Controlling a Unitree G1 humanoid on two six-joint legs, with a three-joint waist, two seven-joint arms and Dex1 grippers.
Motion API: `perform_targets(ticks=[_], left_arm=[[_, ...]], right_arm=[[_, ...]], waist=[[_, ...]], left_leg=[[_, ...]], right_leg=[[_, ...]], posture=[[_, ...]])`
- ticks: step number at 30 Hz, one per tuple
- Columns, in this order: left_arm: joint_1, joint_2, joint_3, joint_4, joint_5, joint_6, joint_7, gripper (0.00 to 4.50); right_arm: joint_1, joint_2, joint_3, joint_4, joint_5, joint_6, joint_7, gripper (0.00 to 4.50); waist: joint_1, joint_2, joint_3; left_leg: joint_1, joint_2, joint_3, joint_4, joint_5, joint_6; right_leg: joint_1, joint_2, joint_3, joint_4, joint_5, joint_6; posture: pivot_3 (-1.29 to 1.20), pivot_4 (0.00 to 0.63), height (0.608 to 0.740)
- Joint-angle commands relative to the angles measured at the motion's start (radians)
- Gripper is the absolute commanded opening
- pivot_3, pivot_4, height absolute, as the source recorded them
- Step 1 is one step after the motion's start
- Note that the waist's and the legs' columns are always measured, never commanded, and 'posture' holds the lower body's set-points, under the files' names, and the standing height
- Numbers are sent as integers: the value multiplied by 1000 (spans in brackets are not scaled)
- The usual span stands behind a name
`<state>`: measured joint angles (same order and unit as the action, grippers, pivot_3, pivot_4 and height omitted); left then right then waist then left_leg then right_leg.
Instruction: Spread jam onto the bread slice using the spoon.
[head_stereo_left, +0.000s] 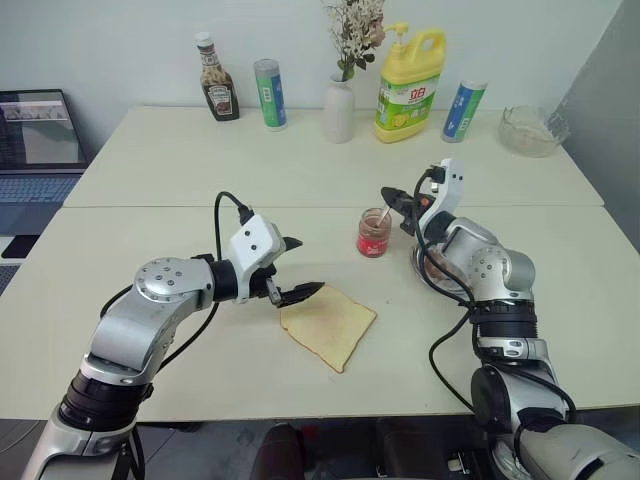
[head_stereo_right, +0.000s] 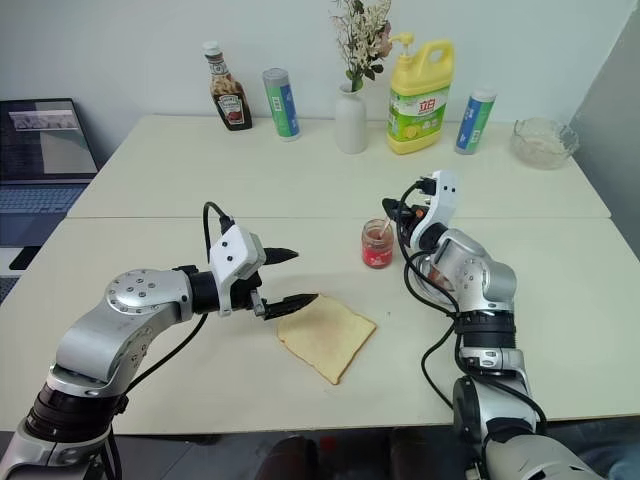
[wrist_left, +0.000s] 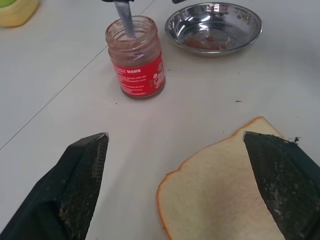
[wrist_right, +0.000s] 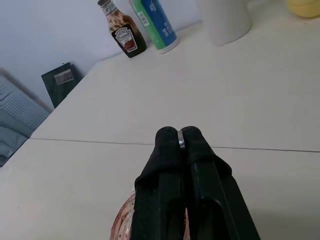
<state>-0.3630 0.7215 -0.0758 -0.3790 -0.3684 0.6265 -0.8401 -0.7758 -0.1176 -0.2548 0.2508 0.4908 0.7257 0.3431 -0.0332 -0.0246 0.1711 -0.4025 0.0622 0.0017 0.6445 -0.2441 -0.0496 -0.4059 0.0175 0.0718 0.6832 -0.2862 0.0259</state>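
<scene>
Right now the right gripper (head_stereo_right: 392, 212) has its jaws pinched tight on the spoon (wrist_left: 125, 19); in the right wrist view a sliver of metal handle shows between the closed fingertips (wrist_right: 167, 140). The spoon's bowl end is down inside the jam jar (head_stereo_left: 374, 233), handle rising up and a bit toward the far side of the tabletop (head_stereo_left: 150, 160), so its long axis runs near upright, tilted toward the gripper above the jar mouth. Whether jam is on the bowl can't be told; it's hidden by the glass.

Left gripper (head_stereo_left: 297, 268) is wide open, holding nothing. One finger's tip hovers over the far-left edge of the bread slice (head_stereo_left: 330, 325), w/ the other finger also up off the tabletop, beside the slice rather than over it. Looks like it's idle, not steadying the bread.

Key relation: the bread lies nearer the robot and to the left of the jar, close by but w/ a strip of bare tabletop between. So the spoon would prob. need to lift clear of the jar rim, then travel toward the robot and left to reach the slice. Right arm is the one w/ the spoon; left is nearer the bread. Bread surface looks plain, no jam on it yet.

A round steel dish (wrist_left: 214, 27) w/ reddish smears sits just right of the jar, under the right forearm.
</scene>
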Motion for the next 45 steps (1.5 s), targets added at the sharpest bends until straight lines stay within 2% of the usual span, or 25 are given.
perform_targets(ticks=[1,22,45], left_arm=[[-3,3,1,-27,9,-20,1,4500],[-14,-6,-15,3,38,-57,-14,4500],[-16,-21,-1,11,27,-57,-8,4500]], right_arm=[[-46,-3,-41,-43,53,2,-21,12],[-83,23,-214,-6,269,74,-208,12],[-77,1,-276,-8,407,113,-274,12]], waist=[[0,0,0],[-1,0,0],[-1,0,0]], left_leg=[[0,0,0,0,0,0],[0,0,0,0,0,0],[0,0,0,-1,0,0]], right_leg=[[0,0,0,0,0,0],[0,0,0,0,0,0],[0,0,0,-1,0,0]], posture=[[0,150,740],[0,150,740],[0,150,740]])
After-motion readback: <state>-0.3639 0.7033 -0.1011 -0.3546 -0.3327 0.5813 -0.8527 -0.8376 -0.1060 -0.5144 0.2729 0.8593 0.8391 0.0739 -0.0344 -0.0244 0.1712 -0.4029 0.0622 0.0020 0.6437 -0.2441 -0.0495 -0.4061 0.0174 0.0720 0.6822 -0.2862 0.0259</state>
